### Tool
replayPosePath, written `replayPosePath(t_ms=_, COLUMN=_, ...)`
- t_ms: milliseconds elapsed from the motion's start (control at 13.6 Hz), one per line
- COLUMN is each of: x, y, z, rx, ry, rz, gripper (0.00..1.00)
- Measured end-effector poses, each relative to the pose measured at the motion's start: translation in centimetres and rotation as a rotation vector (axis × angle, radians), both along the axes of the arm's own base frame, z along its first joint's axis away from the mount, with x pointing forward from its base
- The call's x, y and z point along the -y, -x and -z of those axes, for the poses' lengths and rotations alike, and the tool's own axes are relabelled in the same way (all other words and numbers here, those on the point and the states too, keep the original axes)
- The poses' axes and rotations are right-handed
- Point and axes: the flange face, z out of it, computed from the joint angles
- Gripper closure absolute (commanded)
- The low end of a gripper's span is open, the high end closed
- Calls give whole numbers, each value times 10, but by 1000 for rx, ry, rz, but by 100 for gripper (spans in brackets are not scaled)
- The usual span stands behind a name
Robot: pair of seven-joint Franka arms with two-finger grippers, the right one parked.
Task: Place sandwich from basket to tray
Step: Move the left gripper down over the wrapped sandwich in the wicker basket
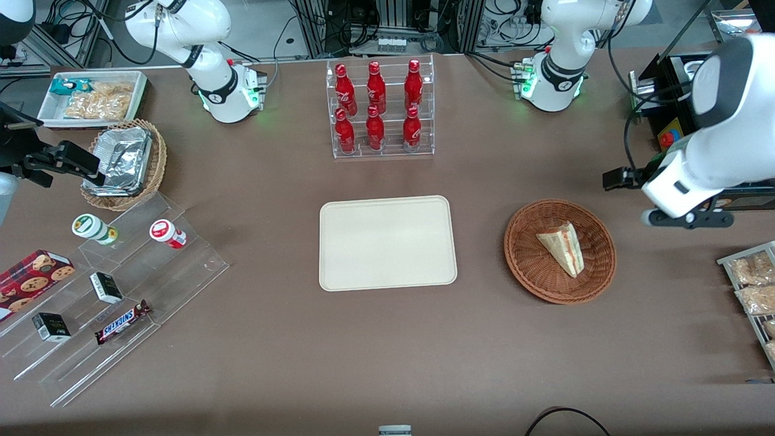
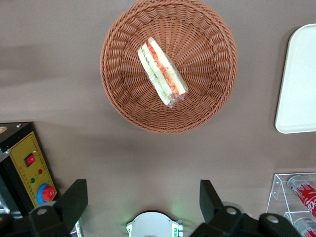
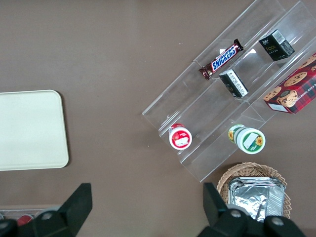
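Wicker basket (image 1: 560,251) holds your sandwich (image 1: 563,247) — tray (image 1: 387,243) sits bare beside it. Your gripper (image 2: 139,202) hangs above the table near the basket, fingers spread. Readable writing: a "SNICKERS" bar (image 1: 123,322).

Even overhead lighting, soft shadows, sharp focus

The brown table (image 1: 272,339) is lit evenly from above, and only faint, soft shadows are cast beside the tray (image 1: 387,242) and the basket (image 1: 560,251). Glare is seen on the crumpled foil containers (image 1: 124,158) and on the clear plastic rack (image 1: 382,109). The gripper (image 2: 143,207), held above the table near the basket with fingers spread, is rendered white with black fingers and in clear focus.
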Motion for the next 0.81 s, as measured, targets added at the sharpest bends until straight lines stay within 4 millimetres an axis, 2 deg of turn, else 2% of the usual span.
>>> replayPosePath(t_ms=221, x=5, y=-5, z=39, rx=7, ry=4, rz=8, gripper=0)
replayPosePath(t_ms=441, x=11, y=0, z=79, rx=19, ry=7, rz=21, gripper=0)
replayPosePath(t_ms=662, x=13, y=5, z=112, rx=55, ry=10, rz=19, gripper=0)
replayPosePath(t_ms=809, x=12, y=10, z=131, rx=82, ry=-4, rz=-53, gripper=0)
